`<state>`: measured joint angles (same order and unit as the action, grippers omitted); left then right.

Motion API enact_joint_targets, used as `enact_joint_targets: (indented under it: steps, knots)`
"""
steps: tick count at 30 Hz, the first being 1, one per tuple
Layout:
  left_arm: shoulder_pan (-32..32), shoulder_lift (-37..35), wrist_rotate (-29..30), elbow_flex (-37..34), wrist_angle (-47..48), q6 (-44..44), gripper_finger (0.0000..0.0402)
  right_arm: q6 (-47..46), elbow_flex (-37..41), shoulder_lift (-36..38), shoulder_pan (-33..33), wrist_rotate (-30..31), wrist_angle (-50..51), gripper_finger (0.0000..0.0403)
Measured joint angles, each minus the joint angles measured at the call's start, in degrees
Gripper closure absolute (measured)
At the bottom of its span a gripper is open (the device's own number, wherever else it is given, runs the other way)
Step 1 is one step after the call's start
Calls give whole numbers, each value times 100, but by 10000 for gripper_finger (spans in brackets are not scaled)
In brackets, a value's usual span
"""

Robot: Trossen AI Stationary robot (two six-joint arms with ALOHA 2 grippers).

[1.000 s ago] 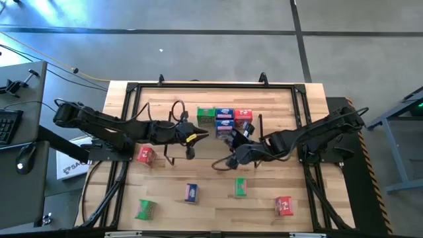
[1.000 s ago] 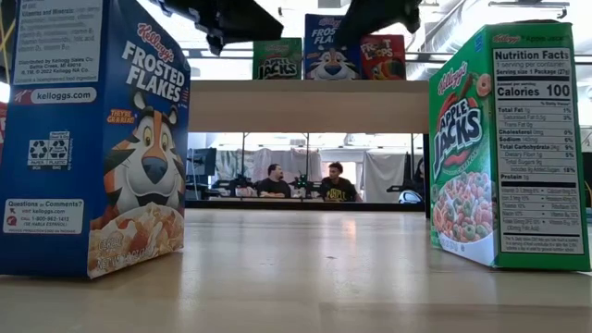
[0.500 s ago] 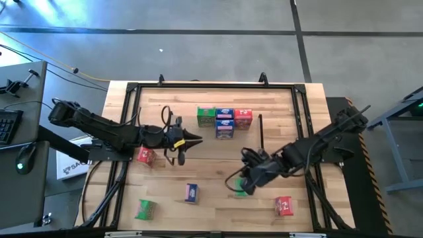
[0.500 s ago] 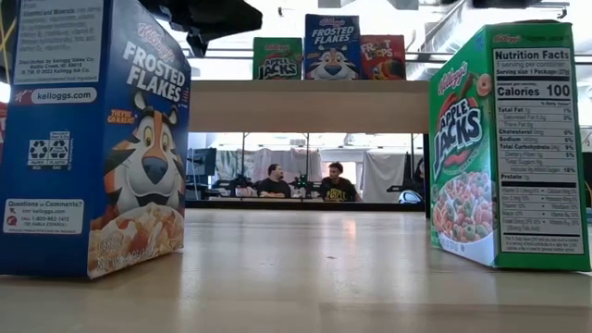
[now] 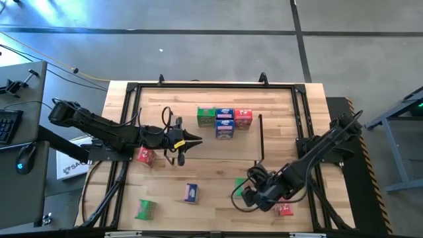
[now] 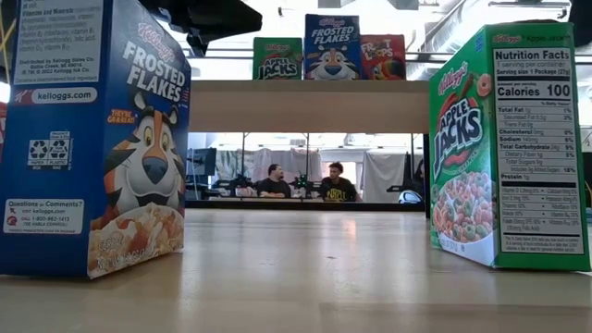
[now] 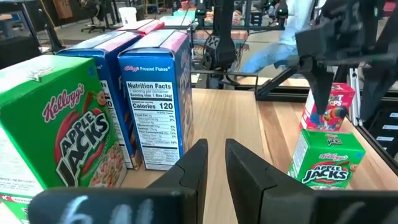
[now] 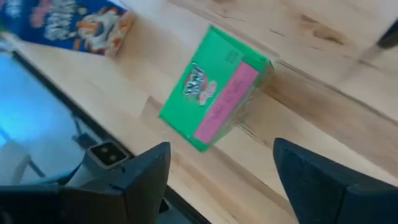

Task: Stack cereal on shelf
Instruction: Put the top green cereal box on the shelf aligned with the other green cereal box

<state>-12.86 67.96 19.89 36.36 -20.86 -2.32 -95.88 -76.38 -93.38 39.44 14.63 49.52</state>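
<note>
On the shelf (image 5: 261,139) stand a green (image 5: 206,117), a blue (image 5: 225,115) and a red cereal box (image 5: 243,118), with a second blue box (image 5: 225,130) in front of them. My right gripper (image 8: 221,149) is open near the table's near edge. It hovers over a loose green box (image 8: 214,87) that stands upright on the table, and its fingers stand apart from the box. My left gripper (image 7: 216,155) hangs left of the shelf boxes, pointing right, its fingers all but together with nothing between them.
Other loose boxes stand on the table: red (image 5: 145,155), blue (image 5: 192,192) and green (image 5: 145,209) on the left, and red (image 5: 284,209) beside my right arm. A black frame (image 5: 132,89) rims the table. People sit in the room beyond (image 6: 305,183).
My right gripper has left the shelf boxes and swung toward the table's near edge, ending over the loose green box. My left gripper drew back a little toward the table's left edge, then kept still. No box has moved.
</note>
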Motion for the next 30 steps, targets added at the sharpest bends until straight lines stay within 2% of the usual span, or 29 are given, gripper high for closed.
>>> enact_joint_targets:
  steps: [6, 15, 23, 30]
  knots:
    - [0, 0, -1, 0, -1, 0, 355, -516, -32, -312, -33, 131, -108, 123]
    - [0, 0, -3, 0, 0, 67, 355, -578, -406, -633, -144, 478, -123, 123]
    - [-7, 0, -3, 0, 13, 153, 355, -611, -670, -1030, -400, 124, 185, 123]
    - [-7, 2, -3, 0, 92, 152, 355, -599, -723, -1082, -496, -174, 351, 123]
